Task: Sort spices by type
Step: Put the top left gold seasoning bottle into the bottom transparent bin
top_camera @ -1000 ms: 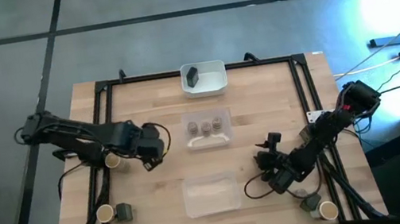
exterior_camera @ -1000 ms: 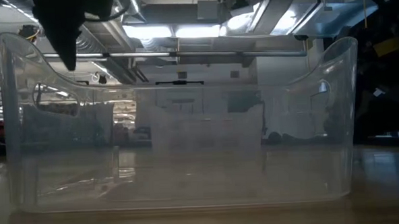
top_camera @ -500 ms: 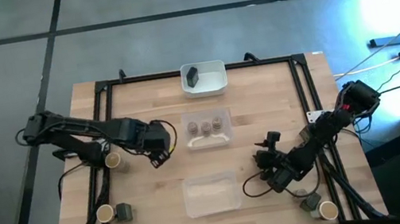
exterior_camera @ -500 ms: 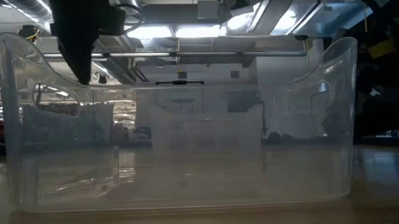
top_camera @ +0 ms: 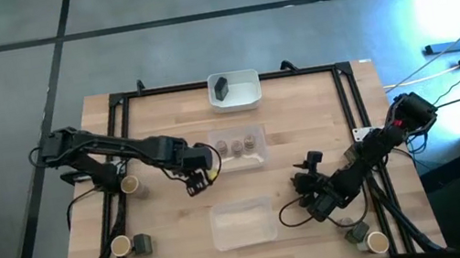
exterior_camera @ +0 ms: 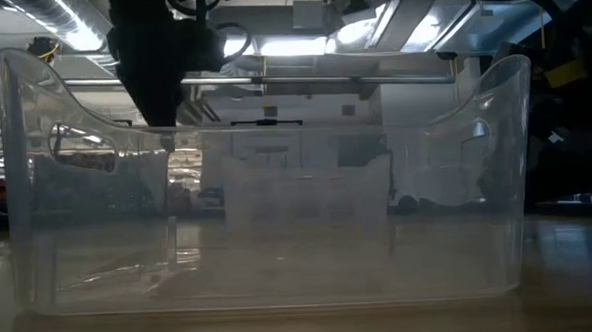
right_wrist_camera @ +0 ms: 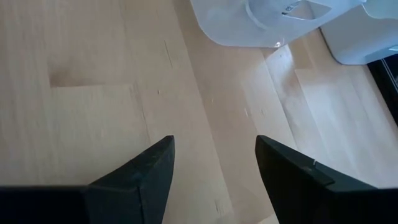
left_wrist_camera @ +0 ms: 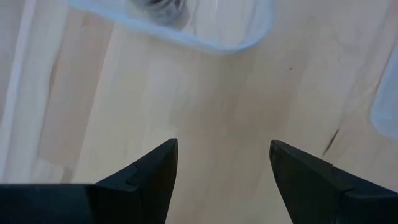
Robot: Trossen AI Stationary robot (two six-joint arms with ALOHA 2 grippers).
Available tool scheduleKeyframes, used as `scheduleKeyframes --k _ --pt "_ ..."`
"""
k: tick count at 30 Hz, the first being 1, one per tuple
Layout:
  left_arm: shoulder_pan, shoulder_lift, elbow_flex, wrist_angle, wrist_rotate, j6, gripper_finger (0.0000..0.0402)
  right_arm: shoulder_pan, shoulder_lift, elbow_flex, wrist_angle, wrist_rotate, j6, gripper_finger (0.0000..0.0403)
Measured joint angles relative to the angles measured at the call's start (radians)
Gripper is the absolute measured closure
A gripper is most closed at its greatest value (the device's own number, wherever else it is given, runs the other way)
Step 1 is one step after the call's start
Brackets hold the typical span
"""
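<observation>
My left gripper stands open over bare wood, pointing steeply down, just left of a clear tray that holds three grey-brown round jars; one jar shows in the left wrist view. My right gripper waits open above the wood at the right. A dark blocky spice stands in the white tray at the far edge. Loose tan-topped jars and a dark block stand at the left. At the near right stand another dark one and a tan jar.
A second clear tray lies near the front edge and fills the low view, with my left arm dark behind it. A black frame runs around the table top. Bare wood lies between the two clear trays.
My left gripper has travelled toward the table's right edge and down, closing on the clear tray with the three jars, and its wrist has rolled. Its fingers stay open.
</observation>
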Motion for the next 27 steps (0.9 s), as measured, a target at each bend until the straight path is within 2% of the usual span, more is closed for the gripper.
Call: scheduleKeyframes --k 15,18,27 --pt "0.001 0.000 0.000 0.052 -0.011 -0.049 0.0162 0.000 0.000 0.000 -0.001 0.021 -0.002 0.0178" --pt "0.001 0.000 0.000 0.047 -0.008 -0.072 0.0136 0.000 0.000 0.000 -0.001 0.016 -0.001 0.0178" --pt "-0.002 0.000 0.000 0.049 0.000 -0.067 0.0015 0.000 0.000 0.000 -0.001 0.016 -0.001 0.0178"
